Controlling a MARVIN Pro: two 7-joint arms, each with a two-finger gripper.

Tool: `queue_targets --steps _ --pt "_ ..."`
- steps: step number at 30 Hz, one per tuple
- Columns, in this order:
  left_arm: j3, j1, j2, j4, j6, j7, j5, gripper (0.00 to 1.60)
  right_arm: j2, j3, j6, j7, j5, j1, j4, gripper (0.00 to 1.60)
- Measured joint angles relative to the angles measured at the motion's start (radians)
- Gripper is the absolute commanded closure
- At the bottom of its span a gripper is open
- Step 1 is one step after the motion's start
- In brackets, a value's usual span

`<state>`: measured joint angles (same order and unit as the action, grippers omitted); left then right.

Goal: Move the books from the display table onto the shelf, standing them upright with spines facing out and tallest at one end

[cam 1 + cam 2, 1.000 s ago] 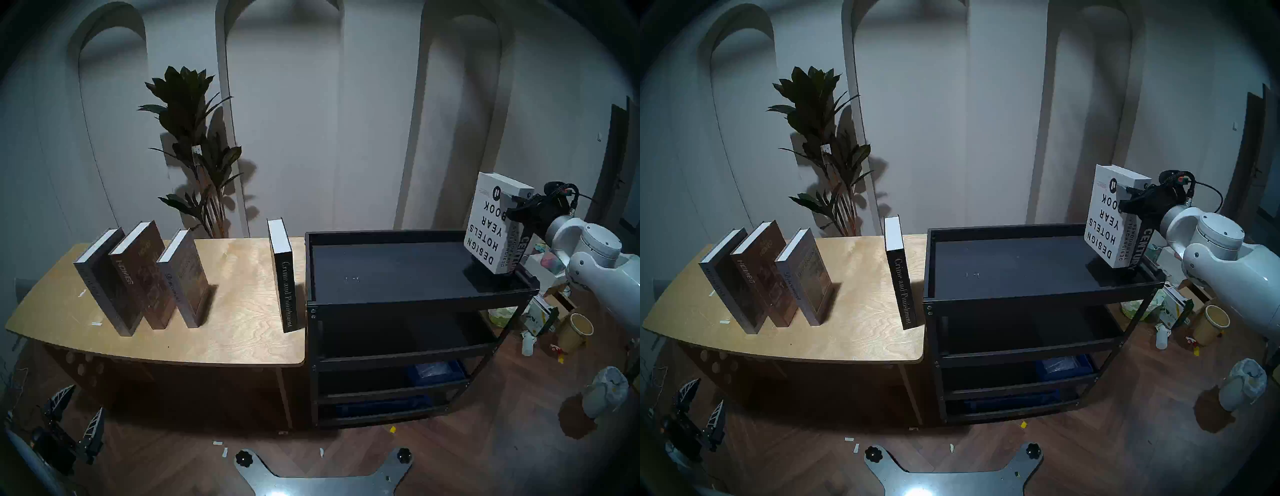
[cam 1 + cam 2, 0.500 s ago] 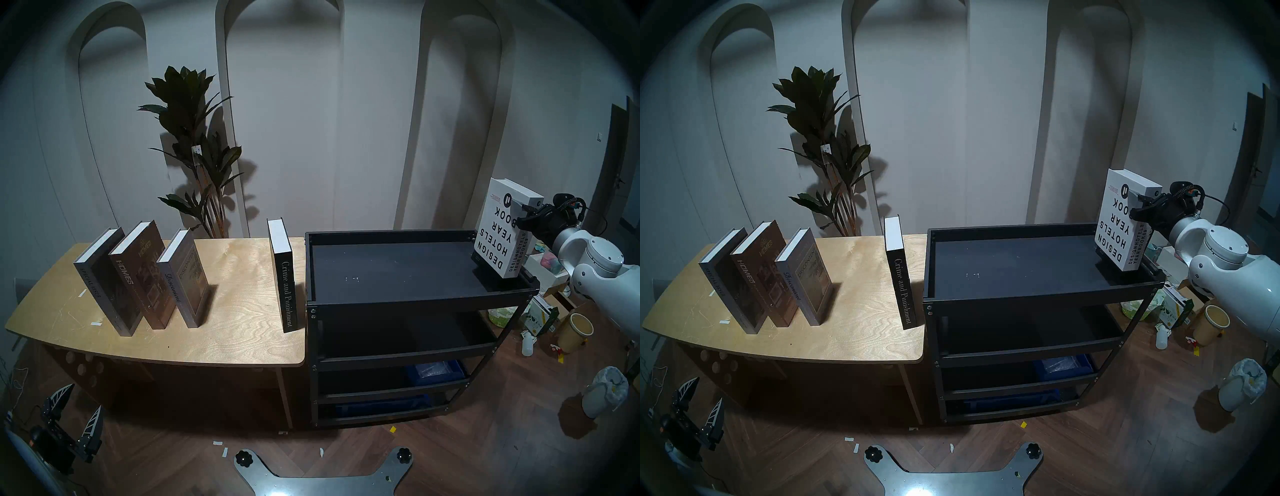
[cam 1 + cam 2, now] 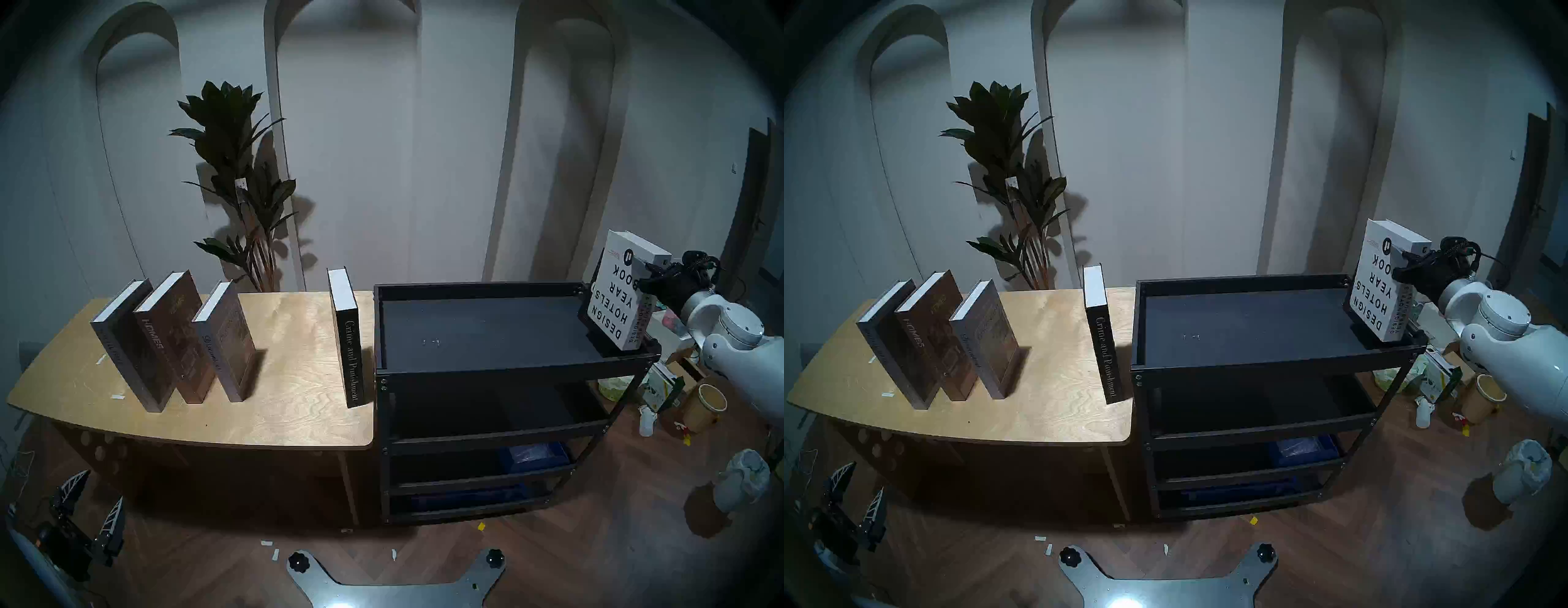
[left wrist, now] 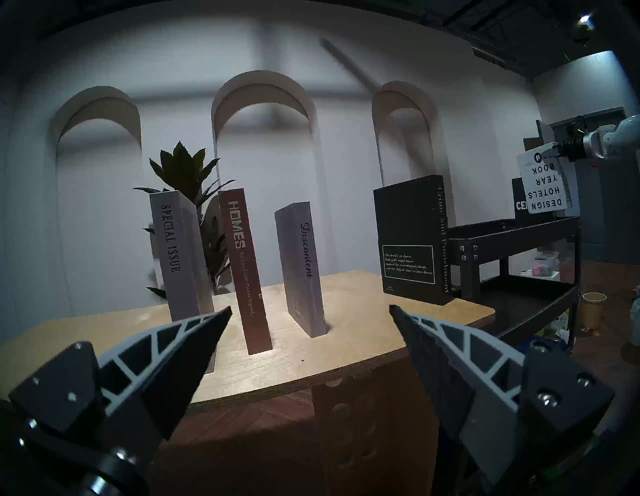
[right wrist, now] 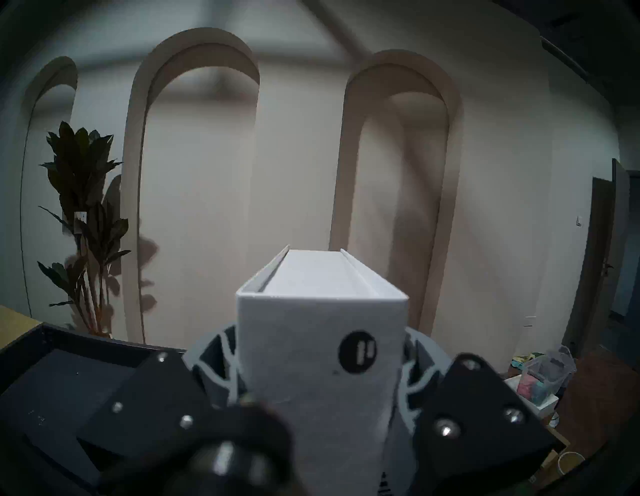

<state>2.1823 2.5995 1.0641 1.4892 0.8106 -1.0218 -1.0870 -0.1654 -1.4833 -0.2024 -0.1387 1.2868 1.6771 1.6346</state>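
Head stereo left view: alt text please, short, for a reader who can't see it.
The right gripper clamps a white "Design Hotels Yearbook" hardcover, title upside down, at the right end of the black metal shelf cart's top tray. Four hardcovers stand upright on the light plywood table; the left gripper is open, low at left.

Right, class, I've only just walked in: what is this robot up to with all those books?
It is shelving books. The right gripper holds the white Design Hotels Yearbook, upside down, at the black shelf's right end, beside the Century book. Four books stand on the plywood table. The left gripper hangs open, empty.
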Motion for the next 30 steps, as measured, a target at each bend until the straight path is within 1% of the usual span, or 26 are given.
queue_targets --steps 6,9,22,30 --pt "-0.006 0.006 -0.007 0.001 0.007 0.007 -0.002 0.0 -0.036 0.042 0.013 0.009 -0.023 -0.045 -0.019 1.6" --pt "-0.009 0.01 -0.011 0.002 0.011 0.011 -0.002 0.0 -0.058 0.06 0.035 0.016 -0.035 -0.075 -0.027 1.6" --pt "-0.02 0.022 -0.023 0.004 0.021 0.022 -0.001 0.0 -0.128 0.069 0.121 0.044 -0.087 -0.195 -0.04 1.6" --pt "-0.025 0.028 -0.03 0.004 0.029 0.03 -0.002 0.0 -0.182 0.083 0.159 0.07 -0.139 -0.264 -0.11 1.6"
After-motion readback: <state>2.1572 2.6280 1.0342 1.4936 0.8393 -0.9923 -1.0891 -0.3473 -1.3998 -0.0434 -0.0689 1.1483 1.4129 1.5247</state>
